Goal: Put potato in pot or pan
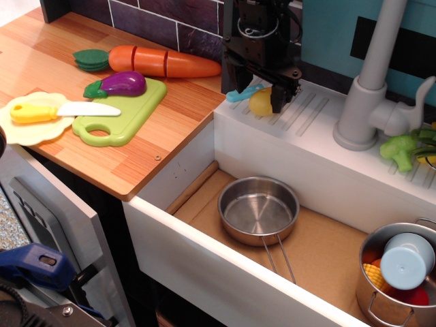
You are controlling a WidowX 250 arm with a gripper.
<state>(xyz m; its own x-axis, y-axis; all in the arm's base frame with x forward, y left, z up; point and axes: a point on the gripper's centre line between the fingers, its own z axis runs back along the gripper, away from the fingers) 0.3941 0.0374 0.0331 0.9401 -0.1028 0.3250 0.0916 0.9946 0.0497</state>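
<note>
On the white grooved ledge behind the sink, the small smooth yellow oval potato [259, 102] sits between the spread fingers of the black gripper [255, 93], which has not clenched it. Below, well apart, the shallow round steel pan [258, 208] lies on the brown sink floor [327, 252].

No readable text, label, brand or number appeared anywhere in the view. The toys, the steel vessels and the counter surfaces all looked unmarked.
</note>
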